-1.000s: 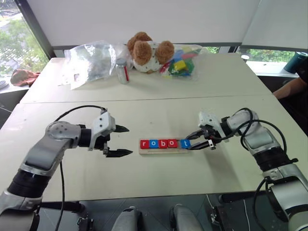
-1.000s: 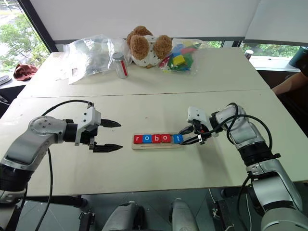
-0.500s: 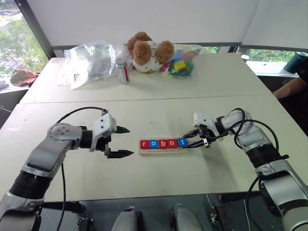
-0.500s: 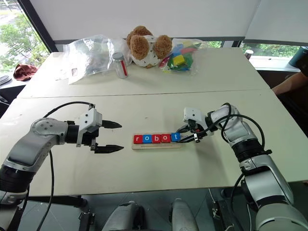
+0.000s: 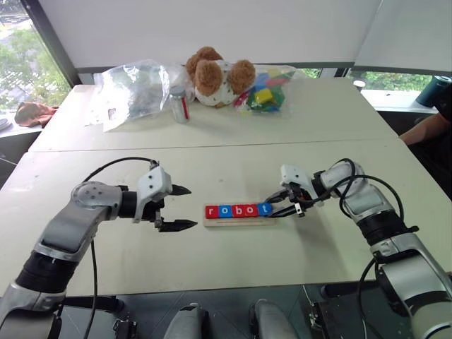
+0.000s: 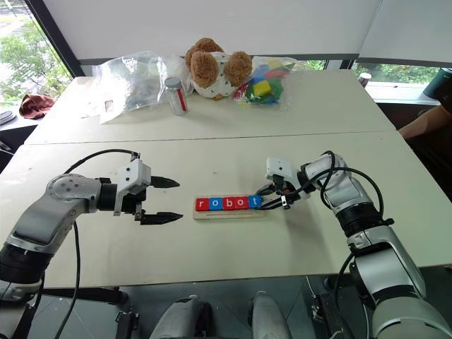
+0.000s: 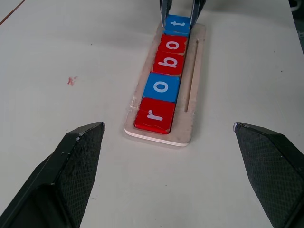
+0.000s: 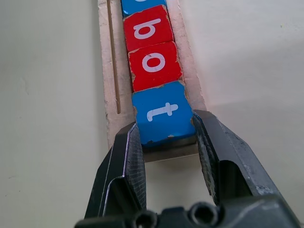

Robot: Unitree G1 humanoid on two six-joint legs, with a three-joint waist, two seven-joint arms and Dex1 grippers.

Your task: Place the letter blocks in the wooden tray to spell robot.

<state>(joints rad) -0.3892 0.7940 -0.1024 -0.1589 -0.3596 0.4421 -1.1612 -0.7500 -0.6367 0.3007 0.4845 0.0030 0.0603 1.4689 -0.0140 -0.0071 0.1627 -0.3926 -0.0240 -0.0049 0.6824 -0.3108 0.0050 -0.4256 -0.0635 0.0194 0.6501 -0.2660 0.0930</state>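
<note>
1. While the right gripper point(image 8: 164, 137) has its jaws pressed against the two sides of the small blue square tile with a white "t" point(image 8: 160, 114), that tile sits at the near end of the long, narrow light-wood tray point(image 8: 108, 85). The grip looks meant to seat or square the last letter in line.

2. Beyond it in the right wrist view lie the red "o" tile point(image 8: 154, 64), the red "b" tile point(image 8: 146, 28) and an edge of a blue tile, packed edge to edge along the tray, with a thin groove running beside them.

3. Seen from the left wrist, all five letter blocks point(image 7: 167, 66) lie in order: red "r" point(image 7: 154, 115), blue "o" point(image 7: 161, 87), then "b", "o", "t", so the word reads robot and, by my judgement, only the release is left.

4. Standing apart from the tray's "r" end, the left gripper point(image 5: 176, 208) has its jaws spread wide and holds nothing; it probably waits out of the way.

5. From the head views the tray point(image 5: 240, 220) lies crosswise on the near white table point(image 5: 212, 261), between the two grippers.

6. Farther back, on the second table, sit a brown teddy bear point(image 5: 215, 74), a clear plastic bag of multicoloured toy blocks point(image 5: 265, 92), a crumpled clear bag point(image 5: 131, 88) and a small clear bottle point(image 5: 180, 102), all well apart from the work.
</note>
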